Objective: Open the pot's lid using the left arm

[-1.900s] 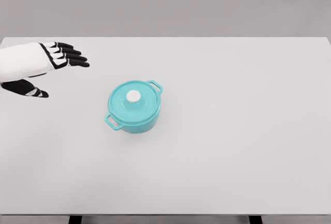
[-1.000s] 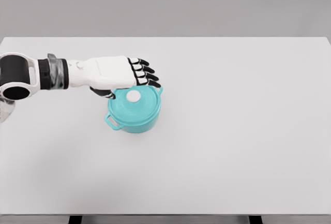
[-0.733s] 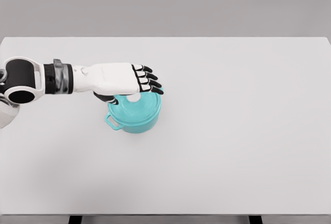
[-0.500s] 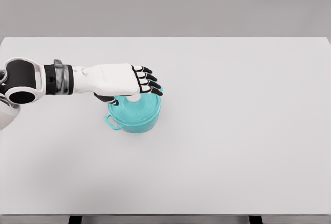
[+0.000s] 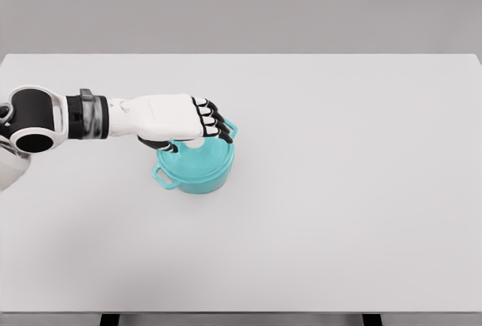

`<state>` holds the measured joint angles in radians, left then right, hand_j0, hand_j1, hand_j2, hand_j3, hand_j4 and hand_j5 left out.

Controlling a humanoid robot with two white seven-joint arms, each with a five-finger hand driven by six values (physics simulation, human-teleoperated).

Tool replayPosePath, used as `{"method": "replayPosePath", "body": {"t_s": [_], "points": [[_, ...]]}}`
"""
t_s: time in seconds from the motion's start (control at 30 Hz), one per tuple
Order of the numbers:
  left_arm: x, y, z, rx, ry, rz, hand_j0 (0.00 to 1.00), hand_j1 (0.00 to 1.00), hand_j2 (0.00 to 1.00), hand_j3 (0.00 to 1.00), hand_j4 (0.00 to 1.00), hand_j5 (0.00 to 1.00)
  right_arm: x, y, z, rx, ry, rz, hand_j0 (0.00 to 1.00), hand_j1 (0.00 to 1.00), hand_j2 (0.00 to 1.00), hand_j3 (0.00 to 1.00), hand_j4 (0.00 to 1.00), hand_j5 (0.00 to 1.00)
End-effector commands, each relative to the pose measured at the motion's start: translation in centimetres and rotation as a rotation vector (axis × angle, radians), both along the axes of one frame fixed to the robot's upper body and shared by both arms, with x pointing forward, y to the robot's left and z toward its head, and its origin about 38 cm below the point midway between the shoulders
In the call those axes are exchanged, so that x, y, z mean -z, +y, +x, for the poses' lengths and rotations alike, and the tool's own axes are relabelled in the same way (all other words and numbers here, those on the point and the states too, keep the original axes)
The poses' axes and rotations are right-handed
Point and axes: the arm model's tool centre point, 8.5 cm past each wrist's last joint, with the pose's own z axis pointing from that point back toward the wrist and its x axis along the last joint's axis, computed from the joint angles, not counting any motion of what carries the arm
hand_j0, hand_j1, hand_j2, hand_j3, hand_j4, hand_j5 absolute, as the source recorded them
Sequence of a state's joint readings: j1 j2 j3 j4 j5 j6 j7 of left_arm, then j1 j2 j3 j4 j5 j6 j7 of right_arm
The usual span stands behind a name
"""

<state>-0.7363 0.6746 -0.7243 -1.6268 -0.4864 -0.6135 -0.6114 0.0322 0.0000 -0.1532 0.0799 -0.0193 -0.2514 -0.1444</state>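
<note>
A teal pot [image 5: 197,174] with its teal lid [image 5: 205,158] on stands left of the table's middle. It has a loop handle at the front left [image 5: 164,177] and another at the back right [image 5: 230,126]. My left hand [image 5: 197,139] lies over the back of the lid, the arm reaching in from the left edge. Its black fingers [image 5: 215,126] curl down around the lid's white knob [image 5: 193,144], and the thumb [image 5: 164,145] presses in from the near left. Only a sliver of the knob shows under the palm. The lid still sits flat on the pot. My right arm is out of sight.
The pot stands on a white table [image 5: 339,160] that fills most of the head view, its far edge against a grey wall. The table's front edge runs along the bottom of the picture.
My left hand came in from the far left and settled over the lid. In the last half second its fingers curled down around the knob. The pot has stayed in place.
</note>
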Motion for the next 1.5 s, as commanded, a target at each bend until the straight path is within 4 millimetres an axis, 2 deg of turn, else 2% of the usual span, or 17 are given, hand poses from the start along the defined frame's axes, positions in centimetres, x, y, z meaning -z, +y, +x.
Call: {"method": "replayPosePath", "body": {"t_s": [0.0, 0.23, 0.43, 0.7, 0.87, 1.1, 1.17, 1.4, 1.47], "points": [[0.0, 0.0, 0.0, -0.004, 0.001, -0.001, 0.88, 0.88, 0.88, 0.88, 0.88, 0.88, 0.0, 0.0, 0.0, 0.001, 0.0, 0.0, 1.0, 1.0, 1.0, 1.0, 1.0, 1.0], [0.1, 0.0, 0.0, -0.004, 0.003, -0.001, 0.88, 0.88, 0.88, 0.88, 0.88, 0.88, 0.0, 0.0, 0.0, 0.001, 0.0, 0.0, 1.0, 1.0, 1.0, 1.0, 1.0, 1.0], [0.4, -0.4, 0.0, 0.002, 0.007, 0.0, 0.82, 0.82, 0.82, 0.82, 0.82, 0.82, 0.0, 0.0, 0.0, 0.001, 0.0, 0.0, 1.0, 1.0, 1.0, 1.0, 1.0, 1.0], [0.6, -0.3, 0.1, -0.003, -0.004, 0.02, 0.82, 0.82, 0.82, 0.82, 0.82, 0.82, 0.0, 0.0, 0.0, 0.001, 0.0, 0.0, 1.0, 1.0, 1.0, 1.0, 1.0, 1.0], [0.6, -0.3, 0.1, -0.003, -0.004, 0.02, 0.75, 0.75, 0.75, 0.75, 0.75, 0.75, 0.0, 0.0, 0.0, 0.001, 0.0, 0.0, 1.0, 1.0, 1.0, 1.0, 1.0, 1.0], [1.0, -0.3, 0.3, -0.009, 0.006, 0.022, 0.75, 0.75, 0.75, 0.75, 0.75, 0.75, 0.0, 0.0, 0.0, 0.001, 0.0, 0.0, 1.0, 1.0, 1.0, 1.0, 1.0, 1.0], [1.7, -0.1, 0.2, -0.014, 0.018, 0.028, 0.75, 0.75, 0.75, 0.75, 0.75, 0.75, 0.0, 0.0, 0.0, 0.001, 0.0, 0.0, 1.0, 1.0, 1.0, 1.0, 1.0, 1.0], [1.5, -0.1, 0.2, -0.016, 0.016, 0.025, 0.75, 0.75, 0.75, 0.75, 0.75, 0.75, 0.0, 0.0, 0.0, -0.001, 0.0, 0.0, 1.0, 1.0, 1.0, 1.0, 1.0, 1.0], [1.5, -0.1, 0.2, -0.015, 0.016, 0.024, 0.71, 0.71, 0.71, 0.71, 0.71, 0.71, 0.0, 0.0, 0.0, 0.001, 0.0, 0.0, 1.0, 1.0, 1.0, 1.0, 1.0, 1.0]]}}
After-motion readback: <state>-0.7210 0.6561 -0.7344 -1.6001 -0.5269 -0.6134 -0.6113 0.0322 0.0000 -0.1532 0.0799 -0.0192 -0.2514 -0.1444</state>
